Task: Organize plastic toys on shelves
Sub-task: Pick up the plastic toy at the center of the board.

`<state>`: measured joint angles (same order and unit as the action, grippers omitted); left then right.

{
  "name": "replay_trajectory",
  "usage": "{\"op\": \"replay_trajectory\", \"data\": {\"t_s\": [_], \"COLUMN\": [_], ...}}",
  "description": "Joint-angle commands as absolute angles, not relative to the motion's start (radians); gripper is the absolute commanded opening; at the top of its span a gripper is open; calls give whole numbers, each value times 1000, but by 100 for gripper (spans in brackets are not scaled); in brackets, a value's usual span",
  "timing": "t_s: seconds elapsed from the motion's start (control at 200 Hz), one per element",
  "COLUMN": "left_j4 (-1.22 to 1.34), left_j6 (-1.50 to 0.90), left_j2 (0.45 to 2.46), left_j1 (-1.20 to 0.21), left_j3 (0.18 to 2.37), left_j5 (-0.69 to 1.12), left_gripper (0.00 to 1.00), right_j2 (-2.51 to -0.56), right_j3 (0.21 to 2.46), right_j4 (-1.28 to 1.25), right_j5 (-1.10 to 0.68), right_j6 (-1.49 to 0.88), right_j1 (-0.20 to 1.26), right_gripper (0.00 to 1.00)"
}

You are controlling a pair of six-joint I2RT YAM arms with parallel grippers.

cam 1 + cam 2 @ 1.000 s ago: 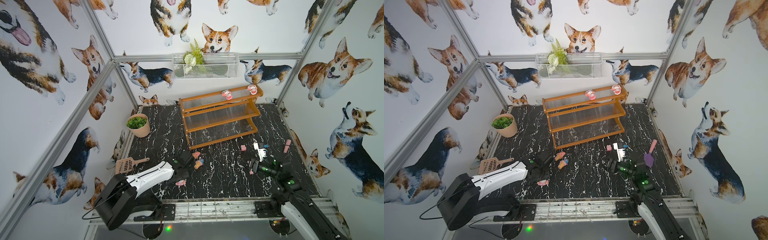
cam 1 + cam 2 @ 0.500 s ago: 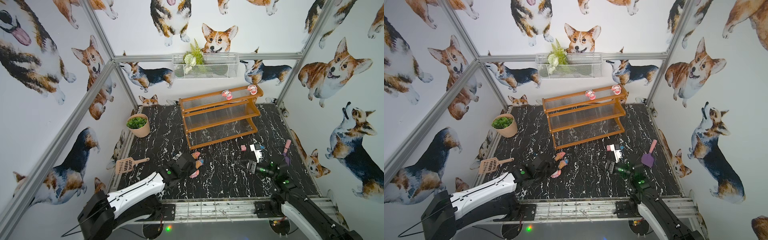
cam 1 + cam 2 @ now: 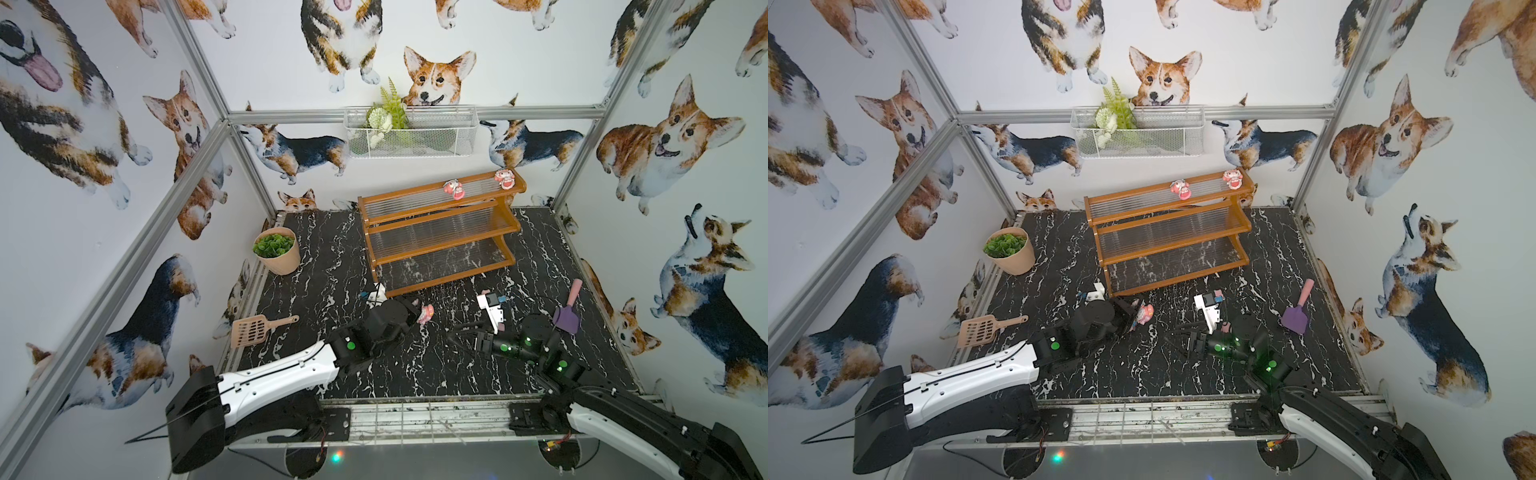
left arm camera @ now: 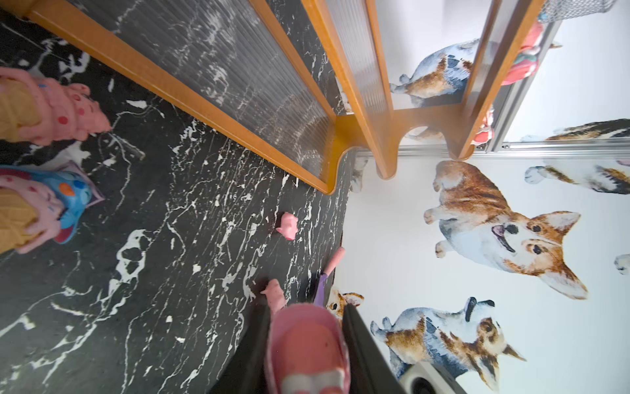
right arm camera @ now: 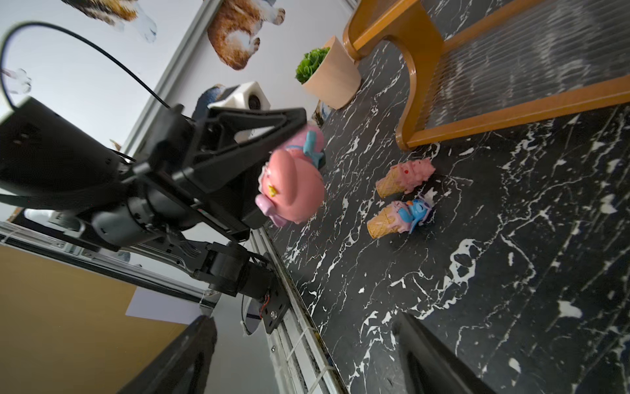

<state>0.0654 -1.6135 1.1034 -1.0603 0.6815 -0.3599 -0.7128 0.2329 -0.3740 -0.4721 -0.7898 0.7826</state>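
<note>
My left gripper (image 3: 419, 314) is shut on a pink-and-white doll (image 3: 425, 312), held just above the table in front of the shelves (image 3: 440, 226); the left wrist view shows the doll (image 4: 306, 344) filling the jaws. Two more dolls (image 3: 454, 189) (image 3: 505, 178) stand on the top shelf. Two ice-cream cones (image 5: 404, 177) (image 5: 397, 215) lie on the marble by the rack's near corner. Two pink pigs (image 4: 288, 225) (image 4: 274, 296) lie further right. My right gripper (image 3: 457, 332) is open and empty, low over the table, pointing towards the left gripper.
A purple scoop (image 3: 567, 318) lies at the right of the table and a beige slotted scoop (image 3: 253, 330) at the left. A potted plant (image 3: 277, 250) stands back left. A white wire basket (image 3: 411, 133) hangs on the back wall above the shelves.
The left gripper has closed on the doll that lay near the front edge and carried it right and back towards the shelves. The right gripper has opened wider and swung towards the middle.
</note>
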Motion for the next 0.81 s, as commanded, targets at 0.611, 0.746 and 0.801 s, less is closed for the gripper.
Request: {"op": "replay_trajectory", "data": {"t_s": [0.611,0.746,0.801], "left_j4": [98,85,81], "left_j6": [-1654,-1658,-1660], "left_j2": [1111,1102,1098], "left_j1": [-1099,-1102,-1101], "left_j3": [723,719,717], "left_j5": [-380,-394,-398], "left_gripper": [28,28,28], "right_j2": [-1031,-1048,-1055], "right_j3": [435,445,451], "right_j4": [-577,-568,-561], "right_j5": [-294,-283,-278], "right_j6": [-684,-685,-686], "right_j1": [881,890,897], "right_gripper": [68,57,54]}}
